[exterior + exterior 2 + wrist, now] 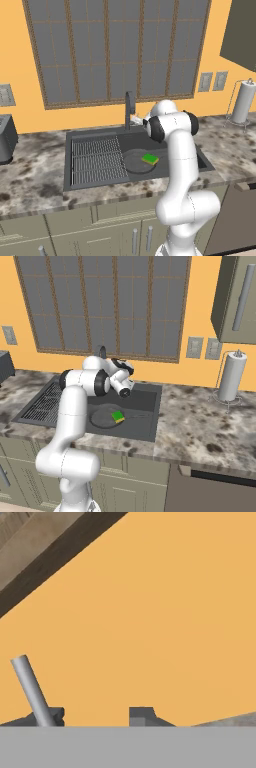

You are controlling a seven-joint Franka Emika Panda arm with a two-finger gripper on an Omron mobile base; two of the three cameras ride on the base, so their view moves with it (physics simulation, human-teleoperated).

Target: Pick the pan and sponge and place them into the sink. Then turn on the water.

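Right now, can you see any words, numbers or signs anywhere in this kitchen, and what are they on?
None: no words, numbers or signs can be read.
The wall plates are blank.
The paper towel roll is plain white.
The sponge, the pan, the sink and the faucet carry no label.

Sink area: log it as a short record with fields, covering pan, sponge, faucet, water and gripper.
sink: wide dark grey recessed basin, ribbed rack in its left half
pan: round shallow dark grey pan lying in the basin, right of the rack
sponge: small green-topped block resting on the pan
faucet: slim dark upright faucet behind the basin
water: no stream visible
gripper: two-finger gripper up near the faucet, facing the orange wall, empty
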